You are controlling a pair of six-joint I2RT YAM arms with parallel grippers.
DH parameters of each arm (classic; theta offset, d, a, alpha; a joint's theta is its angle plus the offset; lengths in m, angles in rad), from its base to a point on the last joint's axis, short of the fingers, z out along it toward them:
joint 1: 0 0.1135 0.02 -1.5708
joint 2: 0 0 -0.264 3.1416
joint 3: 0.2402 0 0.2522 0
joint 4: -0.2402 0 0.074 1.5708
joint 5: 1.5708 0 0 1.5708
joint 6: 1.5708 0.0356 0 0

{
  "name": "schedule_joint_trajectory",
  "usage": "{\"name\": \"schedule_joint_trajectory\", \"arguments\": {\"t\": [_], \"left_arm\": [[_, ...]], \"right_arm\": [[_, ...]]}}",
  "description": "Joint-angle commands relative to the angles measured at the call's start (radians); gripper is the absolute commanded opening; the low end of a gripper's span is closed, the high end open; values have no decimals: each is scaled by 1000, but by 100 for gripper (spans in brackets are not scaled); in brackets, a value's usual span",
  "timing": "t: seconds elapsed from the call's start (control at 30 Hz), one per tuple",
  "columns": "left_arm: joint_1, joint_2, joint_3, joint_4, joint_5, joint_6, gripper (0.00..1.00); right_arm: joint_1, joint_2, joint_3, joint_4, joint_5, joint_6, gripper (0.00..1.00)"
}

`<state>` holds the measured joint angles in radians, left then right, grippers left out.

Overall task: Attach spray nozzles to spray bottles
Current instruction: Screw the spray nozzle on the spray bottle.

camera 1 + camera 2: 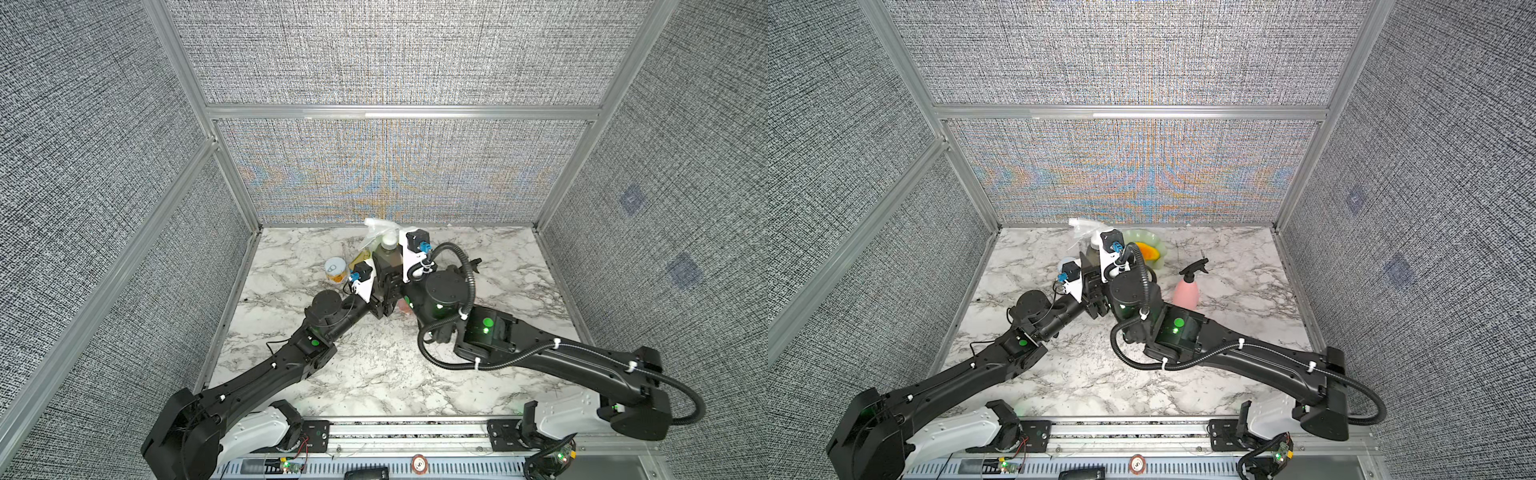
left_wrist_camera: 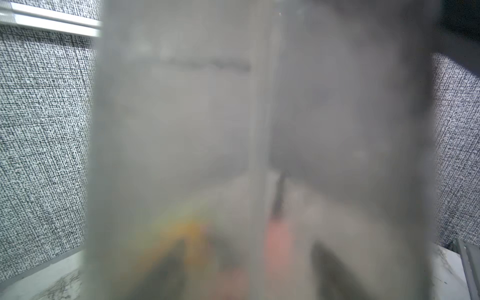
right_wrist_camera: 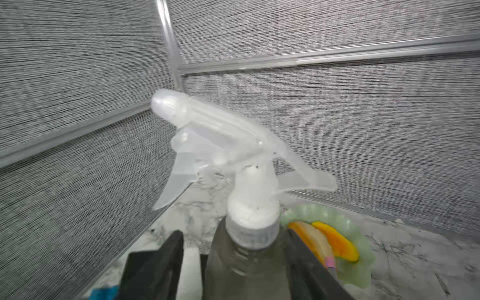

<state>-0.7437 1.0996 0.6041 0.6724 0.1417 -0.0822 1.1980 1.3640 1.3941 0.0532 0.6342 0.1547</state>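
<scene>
Filling the left wrist camera's frame, the smoky grey bottle (image 2: 181,130) is sitting clamped in the left tool (image 2: 248,259), raised over the far middle of the marble desk (image 1: 374,374). Left of it, a small tin can (image 1: 336,269) is standing. A pale clear nozzle (image 3: 220,145) is sitting on the bottle's neck, while the right tool (image 3: 235,233) is flanking the shoulder, jaws apart (one finger clear of the plastic). Further right, a green scalloped dish (image 1: 1165,249) is lying, and a pastel pink bottle (image 1: 1187,293) wearing a black nozzle (image 1: 1194,268) is standing upright.
</scene>
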Motion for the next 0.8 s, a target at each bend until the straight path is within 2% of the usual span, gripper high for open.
{"name": "schedule_joint_trajectory", "arguments": {"t": [0.0,0.17,0.27,0.43,0.53,0.63,0.77], "left_arm": [[0,4,1,126,35,11,37],[0,12,3,130,49,2,37],[0,12,3,132,70,0,37],[0,17,2,151,179,-13,37],[0,19,8,151,243,-25,37],[0,27,14,156,284,-44,37],[0,39,22,160,334,-68,37]], "right_arm": [[-12,-52,14,-168,-254,7,70],[-28,-147,-5,-304,-316,-2,74],[-88,-200,-24,-379,-451,-26,74],[-313,-226,-5,-420,-931,-112,73],[-403,-207,28,-396,-1149,-152,74],[-435,-149,102,-417,-1234,-179,74],[-446,-99,160,-399,-1246,-179,73]]}}
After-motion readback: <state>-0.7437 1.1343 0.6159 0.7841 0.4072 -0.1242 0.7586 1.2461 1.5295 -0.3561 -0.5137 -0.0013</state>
